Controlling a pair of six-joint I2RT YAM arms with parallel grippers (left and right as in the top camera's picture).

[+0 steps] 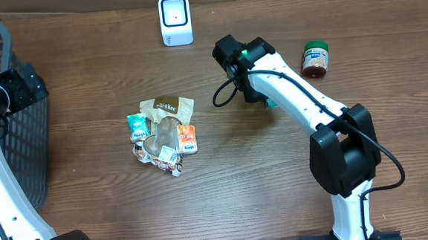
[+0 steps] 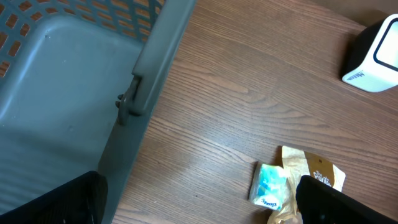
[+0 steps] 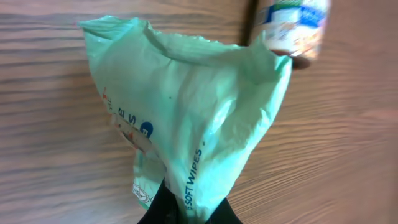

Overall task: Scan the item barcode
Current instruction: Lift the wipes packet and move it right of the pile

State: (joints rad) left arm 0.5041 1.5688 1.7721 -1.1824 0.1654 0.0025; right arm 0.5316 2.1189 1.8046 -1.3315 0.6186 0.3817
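Right gripper [image 3: 184, 210]: clenched on the lower edge of the wipes [image 3: 186, 106], a crumpled green pack (its lettering read "soft wipes").
Wipes: over the table [image 1: 84, 61], right of centre, mostly hidden under the arm from overhead.
Scanner [image 1: 175, 19]: upright at the far edge, well apart from the wipes.
Jar [image 1: 316, 59]: on its side near the wipes.
Left gripper [image 2: 199, 186]: spread wide, empty, beside the basket [image 2: 74, 74].
Snacks [image 1: 166, 134]: piled mid-table.

Brown wood-grain table [image 1: 92, 75], evenly lit
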